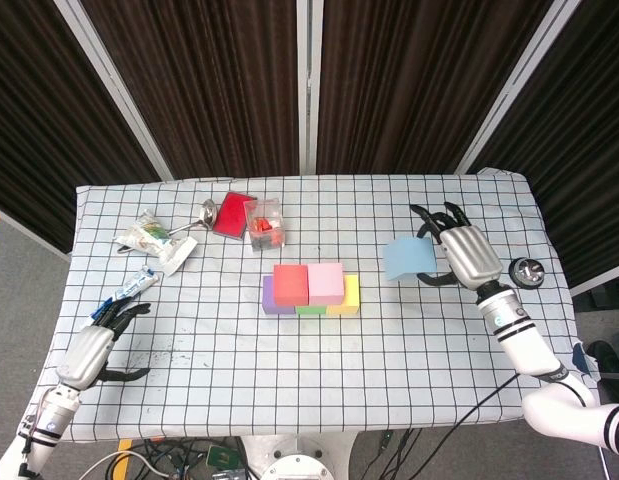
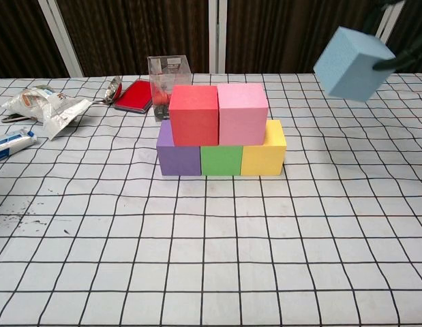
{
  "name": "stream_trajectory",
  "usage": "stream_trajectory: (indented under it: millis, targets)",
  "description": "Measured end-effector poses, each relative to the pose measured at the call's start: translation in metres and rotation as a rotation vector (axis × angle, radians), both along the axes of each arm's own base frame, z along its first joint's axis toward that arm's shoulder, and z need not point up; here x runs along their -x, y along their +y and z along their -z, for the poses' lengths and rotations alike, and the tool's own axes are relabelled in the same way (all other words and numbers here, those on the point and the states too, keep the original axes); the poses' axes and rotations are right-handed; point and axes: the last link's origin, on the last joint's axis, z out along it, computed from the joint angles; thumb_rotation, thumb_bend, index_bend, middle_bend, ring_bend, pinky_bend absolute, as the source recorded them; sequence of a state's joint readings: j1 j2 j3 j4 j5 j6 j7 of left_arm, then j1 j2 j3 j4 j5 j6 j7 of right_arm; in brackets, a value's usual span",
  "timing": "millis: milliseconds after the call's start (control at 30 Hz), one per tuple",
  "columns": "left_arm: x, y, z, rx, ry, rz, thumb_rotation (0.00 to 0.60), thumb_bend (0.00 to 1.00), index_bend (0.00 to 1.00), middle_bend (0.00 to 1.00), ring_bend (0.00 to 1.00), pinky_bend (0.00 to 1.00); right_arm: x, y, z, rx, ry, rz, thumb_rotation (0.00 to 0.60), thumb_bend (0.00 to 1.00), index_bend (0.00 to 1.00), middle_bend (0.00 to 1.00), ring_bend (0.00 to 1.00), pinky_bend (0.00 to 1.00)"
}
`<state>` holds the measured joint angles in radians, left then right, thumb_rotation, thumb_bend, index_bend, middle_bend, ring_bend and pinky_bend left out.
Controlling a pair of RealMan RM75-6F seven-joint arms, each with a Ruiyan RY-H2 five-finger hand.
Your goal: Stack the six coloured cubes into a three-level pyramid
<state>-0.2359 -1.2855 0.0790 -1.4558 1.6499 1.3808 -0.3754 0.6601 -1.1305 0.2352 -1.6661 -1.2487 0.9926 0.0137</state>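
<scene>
The left robot hand rests low near the bench's front-left corner, fingers loosely spread and holding nothing, well apart from the cubes. Moving rightward, mid-bench stands the part-built pyramid: a purple cube, a green cube and a yellow cube touching in a row as the base, with a red cube and a pink cube side by side on top of them, their shared seam sitting roughly over the green one. Further right, the right robot hand grips the light blue cube, lifted clear of the bench and tilted, one corner pointing down. The relation that matters: the stack lies to the left of this carried cube, and its landing spot, the seam between red and pink, looks roughly level with or a little below the cube. The right robot hand is plainly the nearer one. As I judge it, the cube wants carrying leftward, levelling so a flat face points down, and centring over that seam; set off-centre or tilted, it could slide off or nudge the second tier.
</scene>
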Motion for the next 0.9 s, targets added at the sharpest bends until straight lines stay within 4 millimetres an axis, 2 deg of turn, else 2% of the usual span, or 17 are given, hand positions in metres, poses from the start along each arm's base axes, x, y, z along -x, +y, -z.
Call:
stream_trajectory:
  millis: [133,267,400,533,733,900]
  targets:
    - [0.001,0.0,-0.001,-0.006,-0.011,-0.004,0.6,0.0,0.12,0.18,0.01,0.06,-0.048,0.002,-0.016,0.047,0.059,-0.044,0.6,0.11,0.0,0.58,0.17,0.0]
    - [0.003,-0.001,-0.002,-0.012,-0.025,-0.007,0.6,0.0,0.12,0.18,0.01,0.06,-0.084,0.001,-0.018,0.061,0.118,-0.039,0.6,0.11,0.0,0.58,0.18,0.0]
    - [0.006,-0.001,-0.006,-0.019,-0.038,-0.012,0.6,0.0,0.12,0.18,0.01,0.06,-0.117,0.0,-0.008,0.018,0.119,-0.017,0.6,0.11,0.0,0.59,0.19,0.0]
    - [0.009,-0.001,-0.009,-0.026,-0.047,-0.021,0.6,0.0,0.12,0.18,0.01,0.06,-0.158,0.004,0.012,-0.035,0.14,-0.045,0.6,0.12,0.0,0.6,0.2,0.0]
    - [0.007,0.001,-0.009,-0.02,-0.062,-0.005,0.6,0.0,0.12,0.18,0.01,0.06,-0.186,0.01,0.036,-0.082,0.16,-0.022,0.6,0.12,0.0,0.6,0.21,0.0]
    - [0.007,0.002,-0.009,-0.02,-0.07,-0.001,0.6,0.0,0.12,0.18,0.01,0.06,-0.193,0.014,0.049,-0.097,0.188,0.017,0.6,0.13,0.0,0.6,0.21,0.0]
